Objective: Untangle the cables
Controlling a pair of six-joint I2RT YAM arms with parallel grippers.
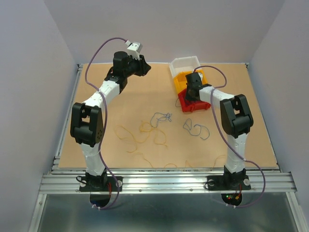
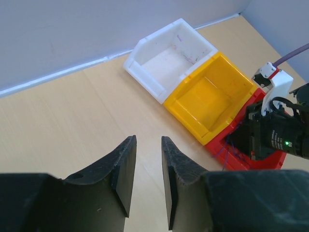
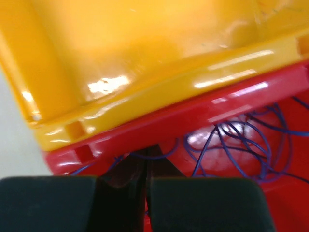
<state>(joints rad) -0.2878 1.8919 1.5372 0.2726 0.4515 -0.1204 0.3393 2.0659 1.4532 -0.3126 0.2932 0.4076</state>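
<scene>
Part done: purple cables lie in the red bin beneath the pressed-together right claw, yellow strands and bluish strands wait on the worktop, and the left claw hangs spread and empty.

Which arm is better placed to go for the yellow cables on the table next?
Left, probably. The left gripper is open and empty, and the yellow cables lie on its side. The right gripper is low in the red bin, shut among purple cables.

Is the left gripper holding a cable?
No, the left gripper is open, with nothing between its jaws.
</scene>
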